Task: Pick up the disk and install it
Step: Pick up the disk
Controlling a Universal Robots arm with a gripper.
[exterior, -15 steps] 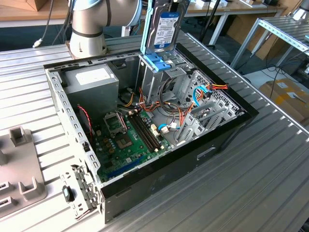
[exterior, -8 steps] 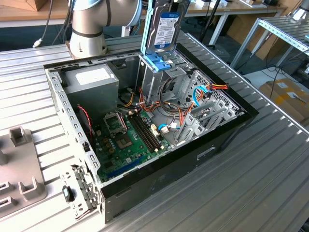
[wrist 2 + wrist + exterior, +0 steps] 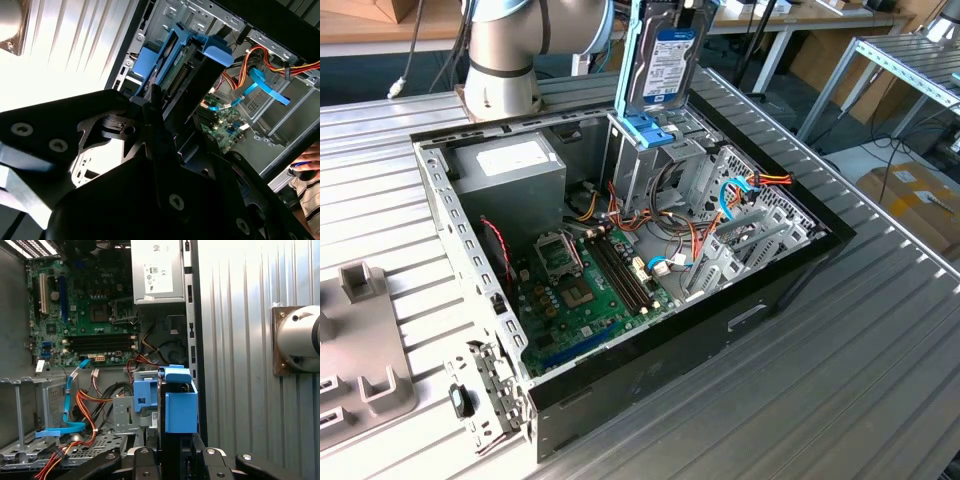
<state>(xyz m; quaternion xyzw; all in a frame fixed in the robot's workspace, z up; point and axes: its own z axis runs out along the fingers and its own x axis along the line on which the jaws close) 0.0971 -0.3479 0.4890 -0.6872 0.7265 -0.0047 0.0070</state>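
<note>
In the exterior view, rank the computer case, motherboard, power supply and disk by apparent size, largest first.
1. computer case
2. motherboard
3. power supply and disk look alike; disk partly cut off, so unranked.

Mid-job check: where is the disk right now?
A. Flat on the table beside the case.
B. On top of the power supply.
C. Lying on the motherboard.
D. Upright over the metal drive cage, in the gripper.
D: the disk stands upright above the metal cage inside the case, and in the first wrist view the gripper is clamped on it.
</note>
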